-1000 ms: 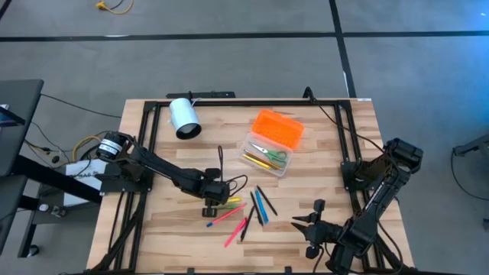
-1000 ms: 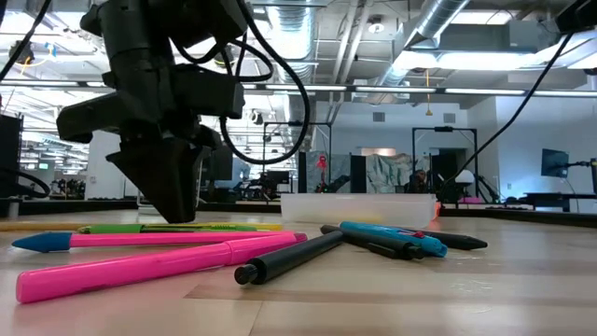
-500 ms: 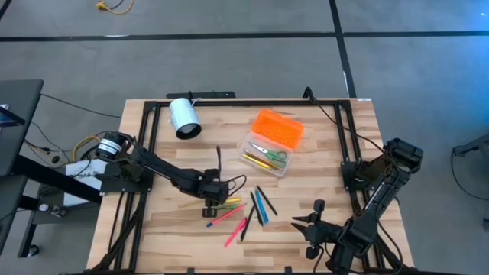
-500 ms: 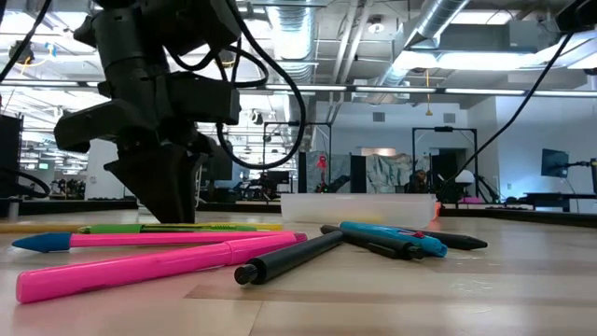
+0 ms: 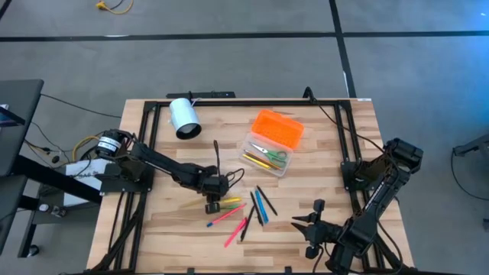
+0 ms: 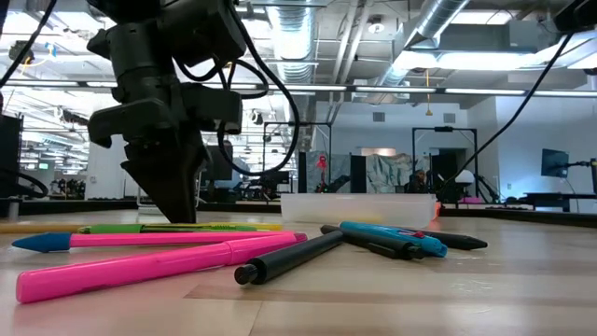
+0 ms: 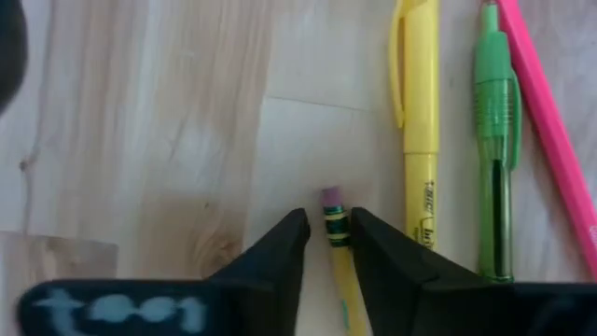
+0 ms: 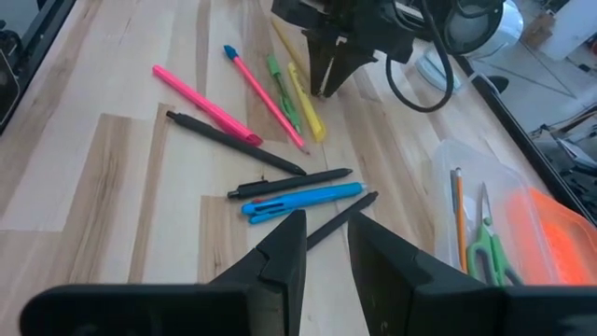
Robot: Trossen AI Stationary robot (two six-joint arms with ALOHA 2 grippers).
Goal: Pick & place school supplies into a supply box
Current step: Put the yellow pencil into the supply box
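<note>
At worktop (image 5: 321, 153) centre, the left gripper (image 7: 327, 235) points straight down, fingers narrowly parted astride a yellow pencil (image 7: 337, 257) beside the loose pens (image 5: 244, 214). Step in hand: the pick; next, I judge, squeeze, lift, carry to the supply box (image 5: 272, 142). Right gripper (image 8: 326, 238) waits near its corner, fingers slightly parted, empty.

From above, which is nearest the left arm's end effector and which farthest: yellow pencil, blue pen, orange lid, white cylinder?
From the left end effector:
1. Yellow pencil, between its fingers.
2. Blue pen, to its right.
3. White cylinder and orange lid, both toward the far edge: the lid is farthest.
</note>
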